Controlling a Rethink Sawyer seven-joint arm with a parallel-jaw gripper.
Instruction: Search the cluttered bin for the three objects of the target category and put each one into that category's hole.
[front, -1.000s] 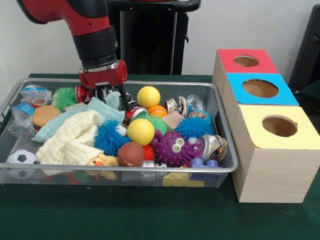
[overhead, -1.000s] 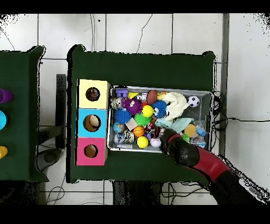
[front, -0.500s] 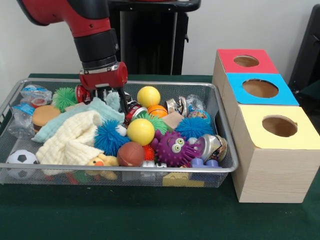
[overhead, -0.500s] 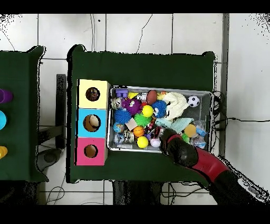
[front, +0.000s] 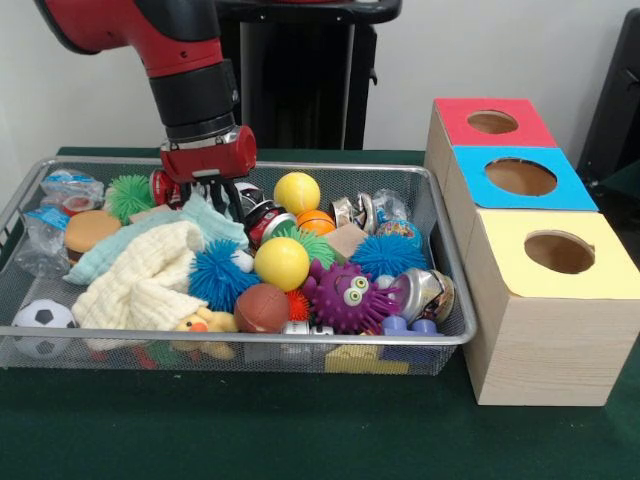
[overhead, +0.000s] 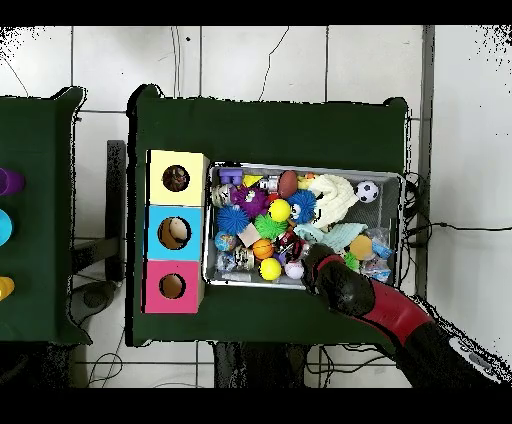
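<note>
gripper (front: 215, 196) over mint cloth (front: 205, 222), red can (front: 268, 224) beside, bin (front: 440, 262) packed

In the front view, my tool (front: 218, 195) hangs over the back left part of the bin (front: 452, 300), just above the folded cloth (front: 140, 275) that lies toward the bin's left. A ball (front: 281, 263) sits near the bin's middle, with another ball (front: 297, 192) behind it by the back wall. The bin rests on the surface (front: 250, 430). To its right, the row of three boxes (front: 545, 300) runs front to back, touching one another.
</note>
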